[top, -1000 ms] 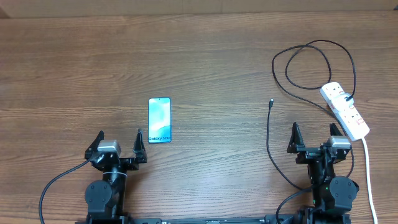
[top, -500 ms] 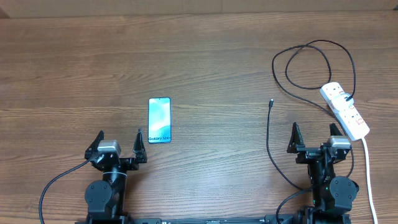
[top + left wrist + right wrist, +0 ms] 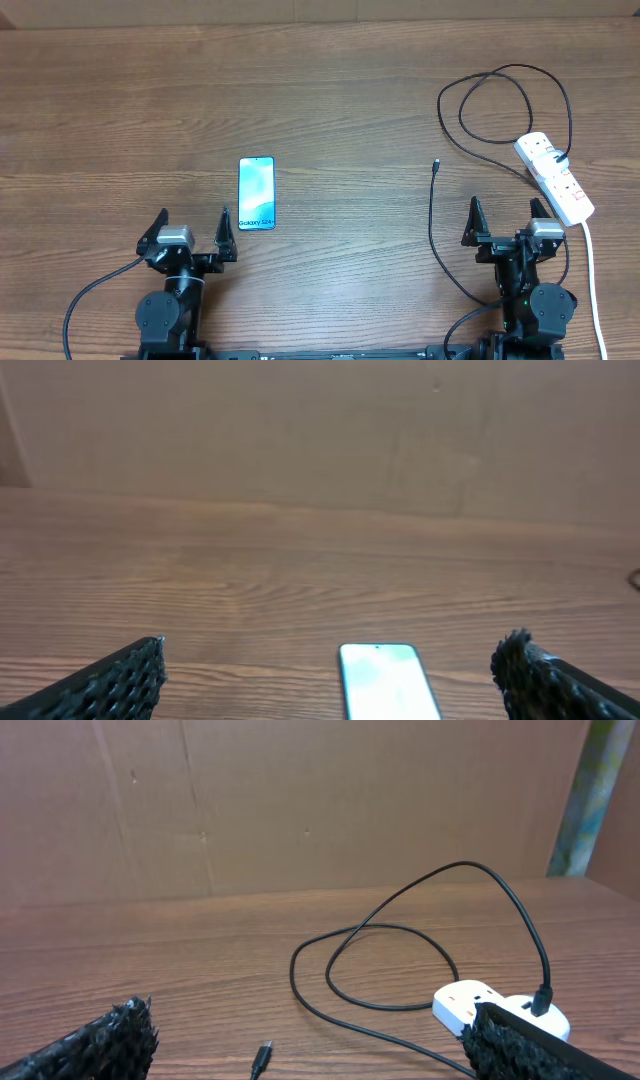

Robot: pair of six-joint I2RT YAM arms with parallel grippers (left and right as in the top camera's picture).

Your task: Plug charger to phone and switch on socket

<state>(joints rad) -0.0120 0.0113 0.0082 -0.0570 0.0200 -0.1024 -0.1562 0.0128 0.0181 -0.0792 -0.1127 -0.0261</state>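
The phone (image 3: 257, 193) lies flat on the wooden table, screen up, just beyond my left gripper (image 3: 193, 230), which is open and empty. It also shows in the left wrist view (image 3: 386, 680) between the fingertips (image 3: 335, 675). The charger cable (image 3: 500, 70) loops at the back right; its plug tip (image 3: 436, 166) lies loose on the table, also in the right wrist view (image 3: 262, 1057). The white socket strip (image 3: 555, 178) lies at the right with the charger plugged into it, and shows in the right wrist view (image 3: 475, 1000). My right gripper (image 3: 505, 220) is open and empty, near the strip.
The strip's thick white cord (image 3: 592, 280) runs toward the front right edge. A brown cardboard wall (image 3: 300, 800) stands behind the table.
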